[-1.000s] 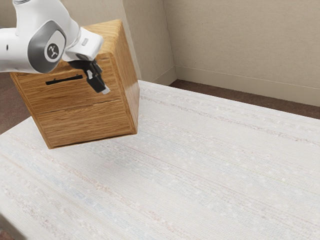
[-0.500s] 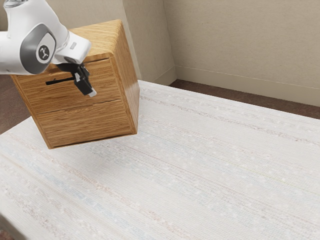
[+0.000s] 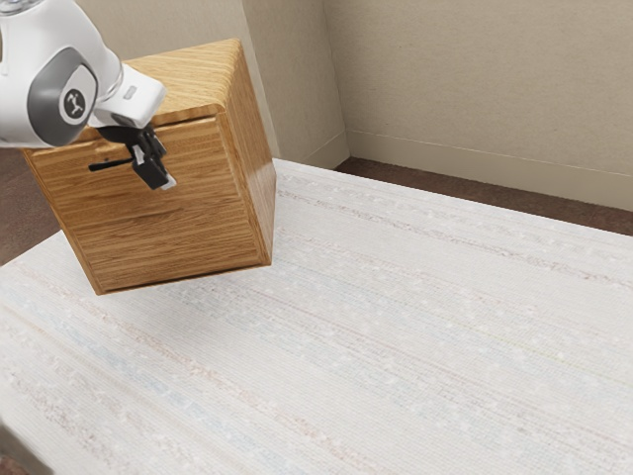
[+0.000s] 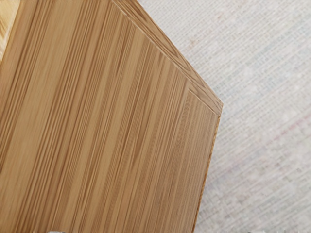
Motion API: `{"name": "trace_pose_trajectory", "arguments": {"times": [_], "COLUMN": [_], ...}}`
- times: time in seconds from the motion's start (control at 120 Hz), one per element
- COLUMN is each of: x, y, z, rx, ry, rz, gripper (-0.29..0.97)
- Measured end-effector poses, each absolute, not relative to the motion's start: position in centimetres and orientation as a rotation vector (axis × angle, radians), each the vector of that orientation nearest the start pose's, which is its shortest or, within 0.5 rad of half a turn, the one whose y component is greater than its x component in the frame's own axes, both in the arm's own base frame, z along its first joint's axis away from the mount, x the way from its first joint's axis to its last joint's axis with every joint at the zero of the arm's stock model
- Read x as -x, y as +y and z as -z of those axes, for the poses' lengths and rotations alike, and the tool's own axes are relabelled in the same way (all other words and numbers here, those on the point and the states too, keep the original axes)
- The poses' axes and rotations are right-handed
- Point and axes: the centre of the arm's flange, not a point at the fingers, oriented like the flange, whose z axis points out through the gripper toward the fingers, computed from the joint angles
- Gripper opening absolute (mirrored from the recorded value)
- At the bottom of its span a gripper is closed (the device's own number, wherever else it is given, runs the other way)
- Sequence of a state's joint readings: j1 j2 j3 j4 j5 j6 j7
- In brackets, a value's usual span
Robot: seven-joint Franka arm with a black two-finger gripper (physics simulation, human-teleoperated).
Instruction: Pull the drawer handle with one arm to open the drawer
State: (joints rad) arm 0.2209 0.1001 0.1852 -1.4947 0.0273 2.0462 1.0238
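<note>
wooden drawer cabinet [image 3: 188, 213] on the pale bench [image 3: 415, 346] at the exterior view's left, drawer front flush, black handle [image 3: 107, 165] across the upper face, end effector [image 3: 161, 178] at the handle's end nearer the exterior view's right, open or closed state cannot be told

Wooden cabinet [image 3: 168, 223] stood tilted-on to camera at table's [image 3: 396, 327] far corner, exterior view's left. Upper drawer [image 3: 198, 148] sat flush, shut. Black bar handle [image 3: 107, 165] lay horizontal on drawer front.

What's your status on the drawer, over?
Gripper at the black handle's end, on the wooden cabinet's front. Drawer looks flush, not yet open. Nothing blocking the pull path over the table.
</note>
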Motion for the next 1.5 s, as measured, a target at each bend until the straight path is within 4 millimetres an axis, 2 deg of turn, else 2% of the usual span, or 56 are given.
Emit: {"name": "trace_pose_trajectory", "arguments": {"times": [0.083, 0.133, 0.217, 0.383, 0.475, 0.575, 0.733, 0.783, 0.95, 1.183, 1.233, 1.317, 1.383, 1.5], "x": [-56.9, -55.8, -54.2, -52.8, -52.8, -53.6, -55.6, -55.8, -56.0, -55.8, -55.5, -54.5, -53.9, -53.0], "y": [24.1, 24.3, 25.5, 27.9, 28.3, 27.3, 24.0, 23.8, 23.7, 23.6, 23.4, 22.7, 22.3, 20.7], "z": [-66.9, -68.4, -69.7, -69.1, -68.6, -68.1, -66.3, -66.1, -66.1, -66.4, -66.6, -67.1, -67.3, -67.5], "rx": [2.630, 2.623, 2.625, 2.656, 2.667, 2.671, 2.676, 2.676, 2.672, 2.670, 2.670, 2.671, 2.673, 2.672], "ry": [0.862, 0.851, 0.819, 0.771, 0.767, 0.798, 0.893, 0.898, 0.902, 0.899, 0.899, 0.910, 0.914, 0.950], "rz": [0.457, 0.471, 0.474, 0.436, 0.422, 0.416, 0.401, 0.401, 0.408, 0.416, 0.420, 0.429, 0.434, 0.443], "gripper": [0.34, 0.41, 0.49, 0.57, 0.58, 0.60, 0.61, 0.71, 0.71, 0.65, 0.59, 0.49, 0.49, 0.44]}}
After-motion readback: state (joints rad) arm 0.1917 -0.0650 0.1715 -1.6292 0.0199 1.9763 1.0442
